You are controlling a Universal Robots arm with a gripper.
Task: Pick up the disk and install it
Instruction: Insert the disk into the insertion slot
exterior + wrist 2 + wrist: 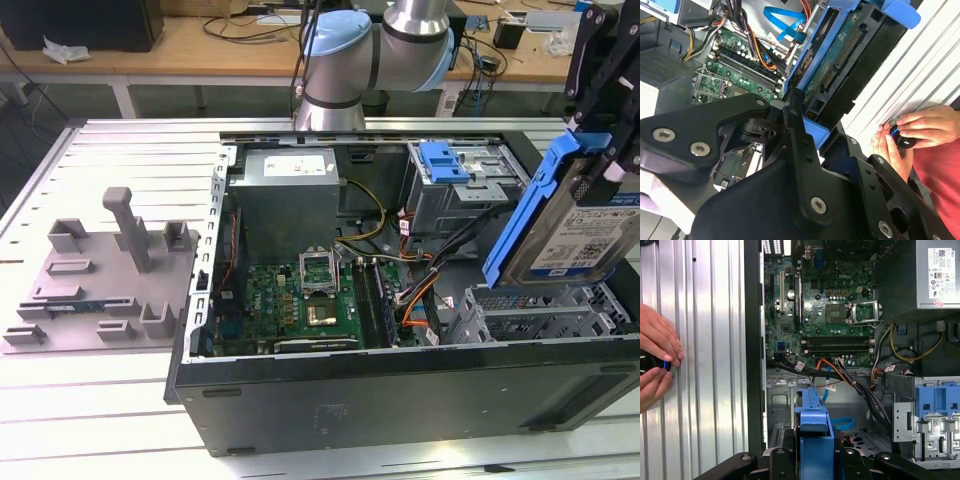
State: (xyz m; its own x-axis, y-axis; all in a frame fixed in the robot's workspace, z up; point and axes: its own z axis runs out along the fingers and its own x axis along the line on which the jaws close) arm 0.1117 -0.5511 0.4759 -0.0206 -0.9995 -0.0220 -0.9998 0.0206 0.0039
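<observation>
- A ribbed grey metal surface (110,160) carries everything; at the exterior view's left a light grey plastic fixture with upright posts (110,270) lies flat on it
- Just beside the fixture, a black open computer case (400,400) lies on its side, with a green motherboard (300,305) on its floor and a grey metal power-supply box (290,195) behind that
- Behind the case stands the silver robot arm with pale blue joint caps (370,45)
- Further right, a small bare blue plastic tab piece (445,160) sits on top of a grey metal drive cage (465,195)
- At the exterior view's right, the black pincer (814,462) is clamped on the flat silver-grey disk with a white-and-blue label and bright blue plastic carrier (585,225); the disk hangs tilted above the case's right end, its lower end near an open grey metal bay (540,310)
- In both wrist views a person's hands (657,360) rest on the surface just outside the case wall, closed round a small dark object
</observation>
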